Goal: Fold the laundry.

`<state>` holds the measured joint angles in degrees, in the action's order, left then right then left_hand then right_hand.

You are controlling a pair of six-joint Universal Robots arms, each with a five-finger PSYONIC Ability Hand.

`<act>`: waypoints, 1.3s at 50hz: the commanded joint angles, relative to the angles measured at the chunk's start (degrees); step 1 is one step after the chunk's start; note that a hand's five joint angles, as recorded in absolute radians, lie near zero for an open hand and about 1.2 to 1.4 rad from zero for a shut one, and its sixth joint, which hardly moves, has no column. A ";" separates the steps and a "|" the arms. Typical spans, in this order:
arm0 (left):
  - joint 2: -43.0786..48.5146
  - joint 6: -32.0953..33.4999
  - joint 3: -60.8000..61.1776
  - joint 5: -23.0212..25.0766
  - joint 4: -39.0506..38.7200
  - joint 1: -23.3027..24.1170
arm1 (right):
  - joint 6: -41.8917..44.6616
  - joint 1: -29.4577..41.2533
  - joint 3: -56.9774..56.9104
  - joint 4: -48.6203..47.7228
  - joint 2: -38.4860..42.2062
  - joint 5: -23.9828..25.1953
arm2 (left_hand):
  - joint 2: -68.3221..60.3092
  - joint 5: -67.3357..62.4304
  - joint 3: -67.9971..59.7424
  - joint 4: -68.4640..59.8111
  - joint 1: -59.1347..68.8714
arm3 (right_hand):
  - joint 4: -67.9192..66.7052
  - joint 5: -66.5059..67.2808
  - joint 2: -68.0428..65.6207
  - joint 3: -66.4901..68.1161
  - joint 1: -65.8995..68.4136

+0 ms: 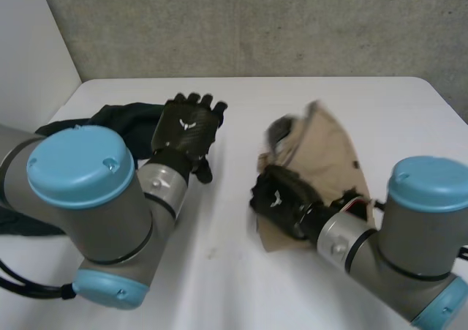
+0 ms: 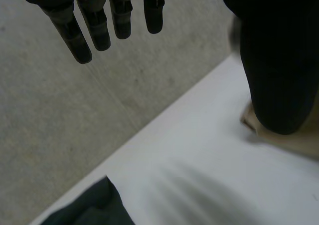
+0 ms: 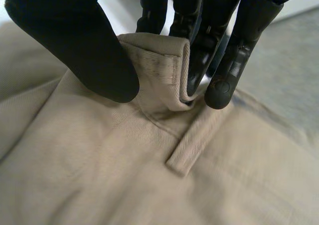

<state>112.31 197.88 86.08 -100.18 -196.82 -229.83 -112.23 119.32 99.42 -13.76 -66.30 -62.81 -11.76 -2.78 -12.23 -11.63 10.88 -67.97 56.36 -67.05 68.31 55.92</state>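
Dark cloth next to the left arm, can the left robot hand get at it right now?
Probably yes. The left robot hand is open and holds nothing, and the dark cloth lies right beside it on the table, with nothing between them.
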 commanded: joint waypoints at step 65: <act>38.51 -5.31 -47.41 -4.94 34.31 10.99 | -41.40 -22.03 -12.93 16.75 8.20 -1.35 | 0.03 1.05 0.50 -0.10 0.85 | 57.97 -56.36 57.05 -58.31 -45.92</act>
<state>149.86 192.11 39.06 -105.18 -164.05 -218.89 -154.76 97.22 86.63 4.05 -59.32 -63.50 -11.08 -2.78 -12.23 -11.62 10.64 -13.19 3.79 -12.35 12.21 9.26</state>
